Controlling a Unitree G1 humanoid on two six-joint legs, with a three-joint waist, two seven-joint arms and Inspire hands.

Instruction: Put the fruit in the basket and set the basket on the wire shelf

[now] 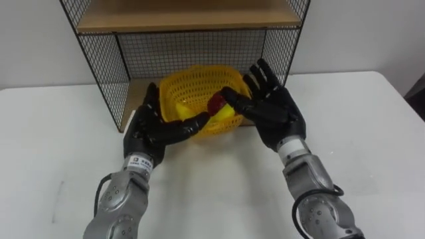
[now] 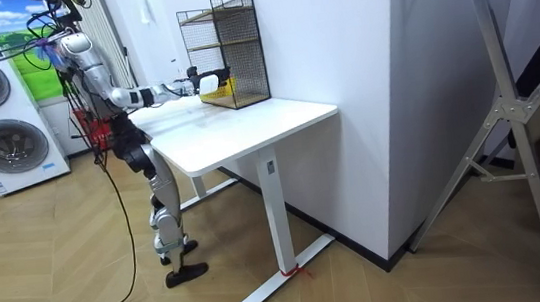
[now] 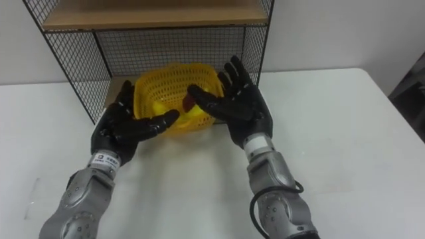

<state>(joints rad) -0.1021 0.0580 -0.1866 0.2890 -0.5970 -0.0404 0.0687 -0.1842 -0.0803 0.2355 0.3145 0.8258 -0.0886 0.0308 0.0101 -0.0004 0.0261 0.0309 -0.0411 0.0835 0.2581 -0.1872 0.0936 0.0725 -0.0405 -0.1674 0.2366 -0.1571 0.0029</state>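
Already the fruit (image 1: 216, 104) lies in the yellow basket (image 1: 192, 87), which sits at the near edge of the wire shelf's (image 1: 99, 60) lower bay. The left hand (image 1: 151, 129) and right hand (image 1: 275, 109) flank it, fingers straight and apart. Likely only a push farther in remains, then withdrawal.

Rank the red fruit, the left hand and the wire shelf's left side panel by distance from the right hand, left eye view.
1. Red fruit: in the yellow basket, by the right hand's thumb.
2. Left hand: across the basket, on its left side.
3. Shelf's left side panel: behind the left hand, farther left.
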